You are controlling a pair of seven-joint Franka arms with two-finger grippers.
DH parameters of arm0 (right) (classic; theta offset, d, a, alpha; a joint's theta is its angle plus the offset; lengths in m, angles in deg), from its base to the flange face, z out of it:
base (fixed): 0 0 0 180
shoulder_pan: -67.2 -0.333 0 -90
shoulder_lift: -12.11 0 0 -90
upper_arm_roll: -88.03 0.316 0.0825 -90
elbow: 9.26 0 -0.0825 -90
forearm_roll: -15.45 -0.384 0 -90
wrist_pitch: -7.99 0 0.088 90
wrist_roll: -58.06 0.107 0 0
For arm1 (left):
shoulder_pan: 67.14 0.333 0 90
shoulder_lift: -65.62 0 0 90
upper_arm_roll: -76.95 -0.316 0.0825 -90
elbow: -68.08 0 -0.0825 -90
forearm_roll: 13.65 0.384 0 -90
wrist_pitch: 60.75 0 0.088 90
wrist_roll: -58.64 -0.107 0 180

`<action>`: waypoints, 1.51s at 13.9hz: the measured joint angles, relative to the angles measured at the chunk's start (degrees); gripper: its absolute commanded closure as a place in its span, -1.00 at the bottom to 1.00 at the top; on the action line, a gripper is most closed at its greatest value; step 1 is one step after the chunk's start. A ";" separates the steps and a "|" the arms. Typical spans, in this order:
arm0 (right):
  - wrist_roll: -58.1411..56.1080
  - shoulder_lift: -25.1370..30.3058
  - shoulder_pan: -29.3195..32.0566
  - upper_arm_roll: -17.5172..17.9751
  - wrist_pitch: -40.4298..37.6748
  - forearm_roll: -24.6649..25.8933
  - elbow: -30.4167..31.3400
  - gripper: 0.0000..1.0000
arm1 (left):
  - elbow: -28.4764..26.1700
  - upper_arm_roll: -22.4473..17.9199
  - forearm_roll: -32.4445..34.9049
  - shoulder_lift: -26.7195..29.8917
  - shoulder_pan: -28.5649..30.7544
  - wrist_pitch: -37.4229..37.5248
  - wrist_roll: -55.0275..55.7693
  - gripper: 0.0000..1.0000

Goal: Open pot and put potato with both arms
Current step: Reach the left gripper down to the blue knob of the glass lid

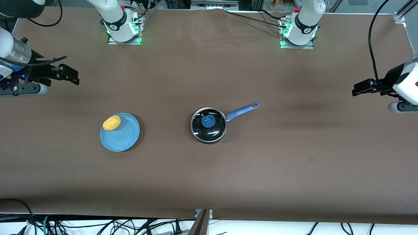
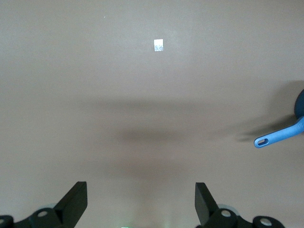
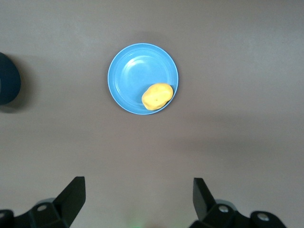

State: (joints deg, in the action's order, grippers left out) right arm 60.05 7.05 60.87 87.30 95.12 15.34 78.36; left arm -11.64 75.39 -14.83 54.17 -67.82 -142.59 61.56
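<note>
Nothing done yet: lid (image 1: 208, 121) on pot (image 1: 208, 125) at frame centre, potato (image 1: 112, 123) on plate (image 1: 120, 132) at lower left of centre. Left pincer (image 2: 140, 205) wide, empty, at right edge over bare tabletop (image 1: 209, 176); right pincer (image 3: 138, 203) wide, empty, at left edge. Left to do: lift lid, grasp potato, drop into pot.

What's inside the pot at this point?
The pot is closed by its glass lid; through it only dark interior and reflections show, so contents cannot be confirmed. The potato lies on the blue plate.
</note>
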 measured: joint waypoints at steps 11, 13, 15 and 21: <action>0.03 -0.04 0.03 -0.02 0.61 -0.38 0.00 -1.00 | -0.57 6.80 -0.70 -0.73 -1.85 -3.76 8.89 -1.00; 0.04 -0.08 0.04 -0.03 0.80 -0.39 0.00 -1.00 | -1.37 11.69 -0.76 -2.42 -3.13 -8.56 18.86 -1.00; 0.04 -0.15 0.04 -0.03 0.80 -0.39 0.00 -1.00 | -1.76 14.67 -0.75 -5.38 -6.93 -13.88 29.11 -1.00; 0.06 -0.24 -0.01 0.20 1.03 -0.44 -0.01 -1.00 | -1.82 15.22 -0.73 -15.25 -19.93 -27.71 47.41 -1.00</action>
State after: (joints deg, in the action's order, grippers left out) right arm 60.11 6.81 60.85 87.51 96.15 14.89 78.35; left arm -13.46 90.61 -15.55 38.92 -87.74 -170.30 108.97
